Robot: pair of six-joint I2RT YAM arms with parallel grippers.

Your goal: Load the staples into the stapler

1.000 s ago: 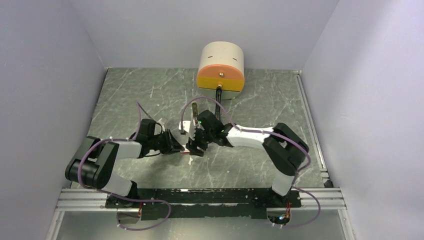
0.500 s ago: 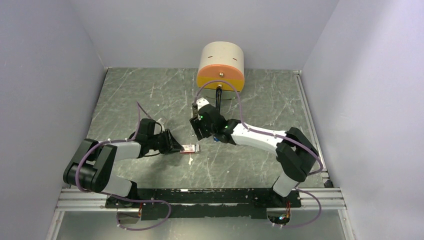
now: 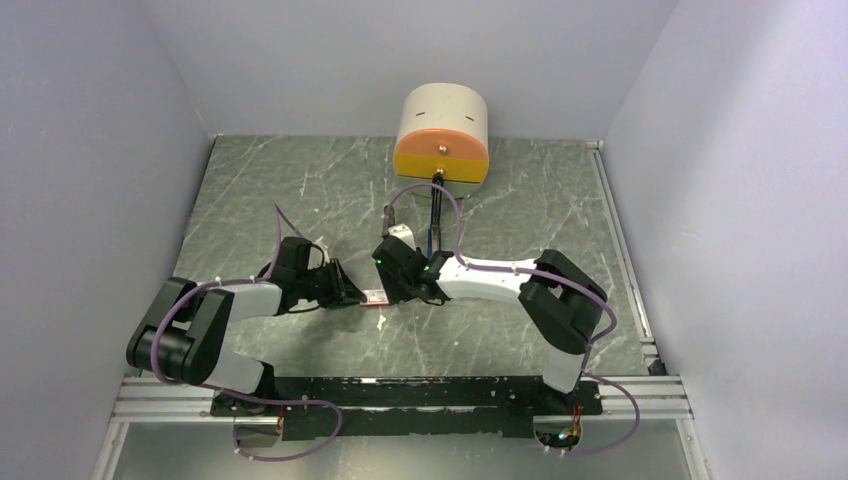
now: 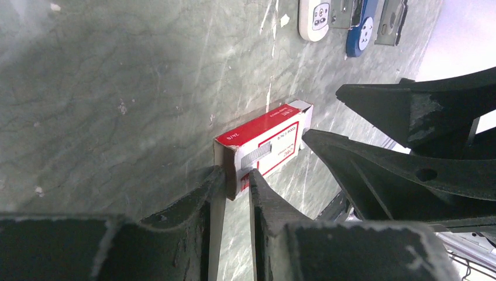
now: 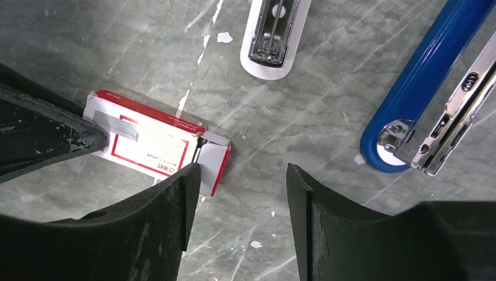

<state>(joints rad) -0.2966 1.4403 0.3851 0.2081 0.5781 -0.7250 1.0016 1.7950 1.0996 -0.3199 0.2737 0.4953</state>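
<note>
Pinched between the narrowly parted fingers (image 4: pixel 202 199) of the left gripper (image 4: pixel 236 178): one end of the red-and-white box (image 4: pixel 266 140), face up, with the box's whole thickness between the tips. Spread wide and gripping nothing: the right gripper (image 5: pixel 243 172), hanging over the box's other end, with a flap open there. From the right wrist, one finger (image 5: pixel 169 211) overlapping that flap, contact or not cannot tell; bare table (image 5: pixel 263 117) under the gap and by the other finger. On the box's face, close by the left fingertip, a grey ribbed patch (image 5: pixel 117 126), print or metal cannot tell. Beyond the right fingers, well apart from the box, the stapler (image 5: pixel 424 73), blue, swung open, its metal rail (image 5: pixel 450 123) alongside. Straight ahead of the gap, a white piece (image 5: pixel 272 35) with a metal channel.
</note>
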